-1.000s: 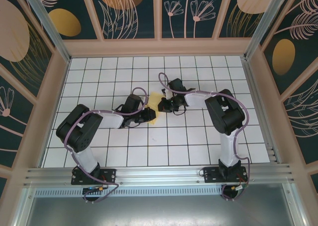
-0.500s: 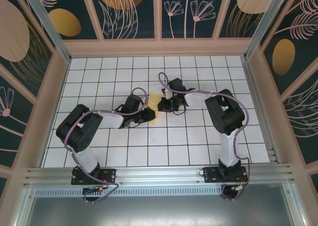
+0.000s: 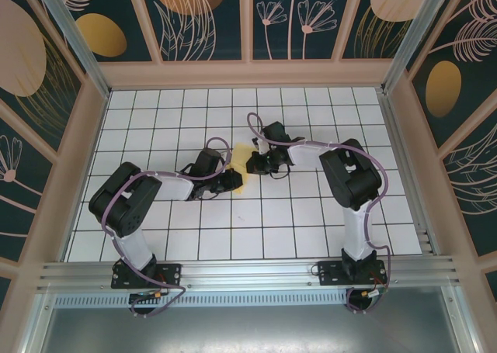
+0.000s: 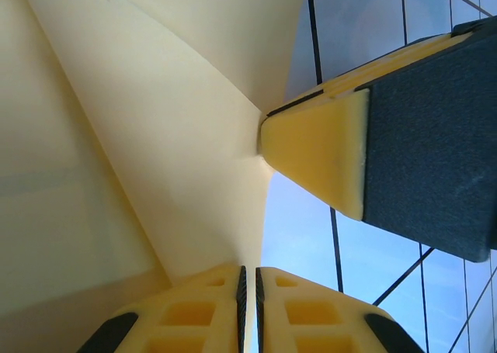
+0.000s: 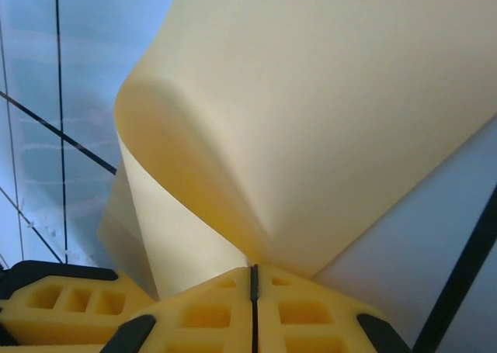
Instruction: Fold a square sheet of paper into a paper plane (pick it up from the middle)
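The square sheet of paper (image 3: 242,169), pale yellow, is bunched between both grippers near the middle of the tiled table. My left gripper (image 3: 231,179) is slightly open at its near left edge. In the left wrist view the sheet (image 4: 155,136) runs down into the narrow slit between the left gripper's (image 4: 248,291) pads. My right gripper (image 3: 253,165) is shut on the far right edge. In the right wrist view the paper (image 5: 326,112) curls up in a loop from the right gripper's (image 5: 252,279) closed pads. The right fingertip (image 4: 322,147) touches the sheet in the left wrist view. The paper plane is out of view.
The white grid-tiled table (image 3: 295,213) is ringed by a wooden frame (image 3: 248,74) and patterned walls. An aluminium rail (image 3: 248,274) runs along the near edge, where both arm bases are bolted. Both arms reach inward and nearly meet at the sheet.
Both arms have barely moved. Less of the sheet shows between the two grippers than a second ago.
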You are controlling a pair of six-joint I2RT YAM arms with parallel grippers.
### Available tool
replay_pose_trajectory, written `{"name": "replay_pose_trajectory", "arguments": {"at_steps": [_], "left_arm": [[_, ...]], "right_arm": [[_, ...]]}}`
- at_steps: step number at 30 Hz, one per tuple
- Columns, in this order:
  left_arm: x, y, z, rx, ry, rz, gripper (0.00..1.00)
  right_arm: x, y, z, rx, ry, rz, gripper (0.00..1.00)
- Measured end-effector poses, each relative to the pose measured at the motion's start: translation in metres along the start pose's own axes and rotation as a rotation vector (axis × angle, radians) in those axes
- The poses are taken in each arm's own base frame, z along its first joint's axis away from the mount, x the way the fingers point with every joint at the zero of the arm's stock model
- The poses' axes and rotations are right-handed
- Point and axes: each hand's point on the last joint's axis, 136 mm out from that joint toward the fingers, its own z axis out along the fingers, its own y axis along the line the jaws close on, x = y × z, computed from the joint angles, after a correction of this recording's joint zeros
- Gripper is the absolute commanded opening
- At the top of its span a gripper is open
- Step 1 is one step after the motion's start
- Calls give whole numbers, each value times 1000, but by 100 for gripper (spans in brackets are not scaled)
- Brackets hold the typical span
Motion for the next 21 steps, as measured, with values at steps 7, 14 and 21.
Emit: {"name": "replay_pose_trajectory", "arguments": {"at_steps": [7, 14, 21], "left_arm": [[0, 0, 0, 0, 1, -1, 16], [1, 2, 1, -4, 3, -2, 14], [4, 7, 1, -28, 11, -12, 12]], "right_arm": [[-3, -1, 2, 6, -3, 0, 10], [-4, -1, 3, 5, -4, -1, 10], [-5, -1, 3, 5, -6, -1, 10]]}}
